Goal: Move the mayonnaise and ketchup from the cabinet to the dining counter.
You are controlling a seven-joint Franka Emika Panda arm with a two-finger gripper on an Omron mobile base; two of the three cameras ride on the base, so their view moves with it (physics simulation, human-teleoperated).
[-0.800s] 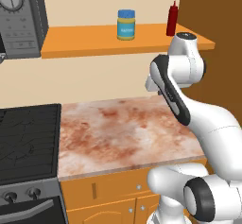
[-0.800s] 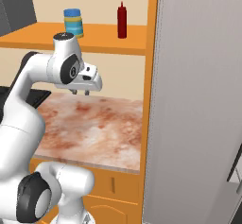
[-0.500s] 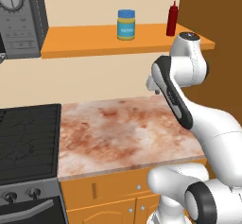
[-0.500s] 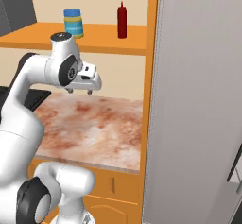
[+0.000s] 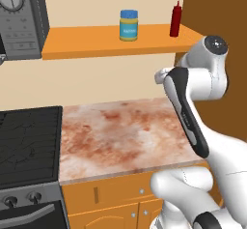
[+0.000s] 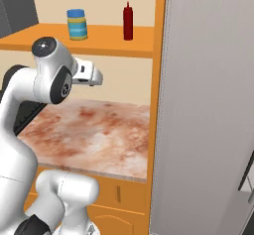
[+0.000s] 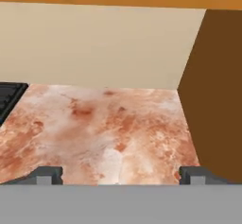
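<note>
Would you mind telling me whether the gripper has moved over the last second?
Yes. In the right base view the gripper has risen slightly toward the cabinet shelf edge, jaws open, nothing held.

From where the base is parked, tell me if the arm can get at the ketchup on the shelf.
Probably yes. The ketchup stands near the cabinet front edge, apart from the mayonnaise. The open gripper hangs below the board with nothing between.

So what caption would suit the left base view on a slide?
White arm raised below the orange cabinet, where mayonnaise and ketchup stand apart, untouched.
</note>
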